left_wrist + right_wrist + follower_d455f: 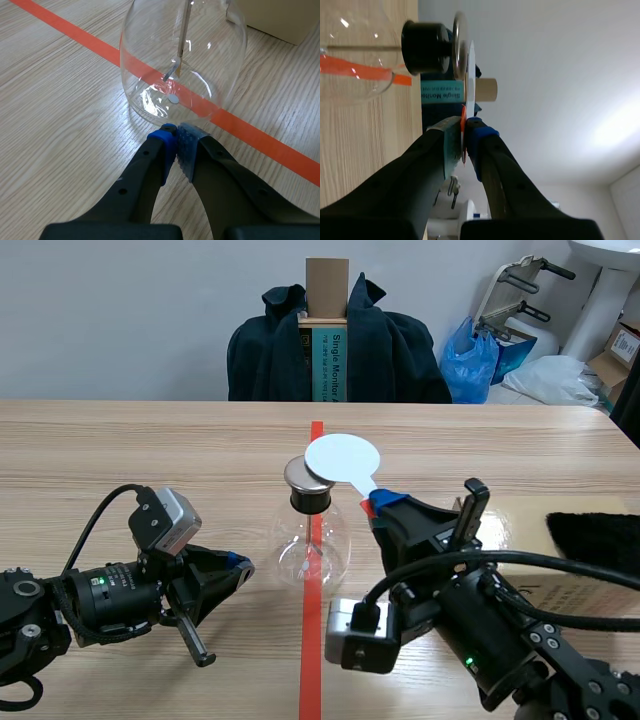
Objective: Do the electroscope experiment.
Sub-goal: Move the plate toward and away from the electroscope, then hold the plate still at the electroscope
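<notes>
Flask [210, 60] ahead of closed left fingers [171, 142]; right fingers [472, 136] clamp disc [343, 456] beside cap [298, 475].

We see the left arm [100, 600] enter from 8 o'clock and lie low over the table, wrist level. The left gripper [240, 565] points toward 3 o'clock, its pads pressed together with nothing between them. The right arm [490, 635] enters from 5 o'clock, wrist rolled onto its side. The right gripper [385, 503] points toward 11 o'clock, clamped on the stem of the disc paddle [342, 457].
</notes>
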